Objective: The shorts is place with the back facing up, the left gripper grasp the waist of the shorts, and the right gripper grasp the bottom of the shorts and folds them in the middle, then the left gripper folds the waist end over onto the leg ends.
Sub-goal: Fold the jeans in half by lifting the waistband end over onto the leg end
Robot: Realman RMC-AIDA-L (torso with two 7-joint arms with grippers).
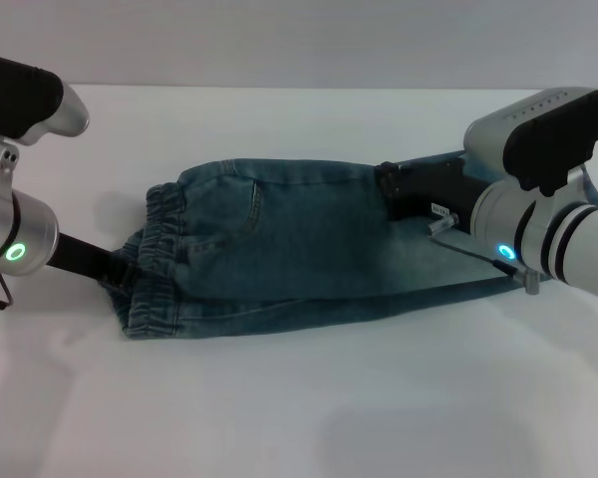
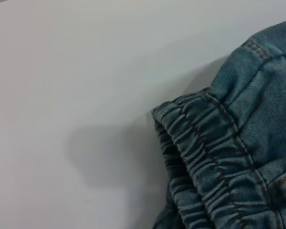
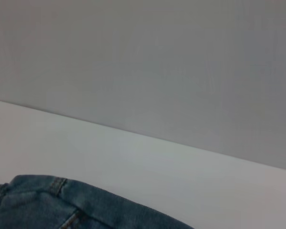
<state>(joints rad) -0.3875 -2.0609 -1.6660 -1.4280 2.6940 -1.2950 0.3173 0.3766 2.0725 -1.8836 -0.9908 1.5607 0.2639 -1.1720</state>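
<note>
Shorts already halved lengthwise; waist-over-legs fold remains. Left gripper at waistband, right gripper at middle of far edge, can't tell either's grip

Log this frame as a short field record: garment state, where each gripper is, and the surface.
garment: shorts, lying folded lengthwise, waistband toward the robot's left
left gripper: at the gathered waist
right gripper: at the middle of the far edge
surface: white table
fold stage: halves folded together; waist not yet brought over the leg ends
</note>
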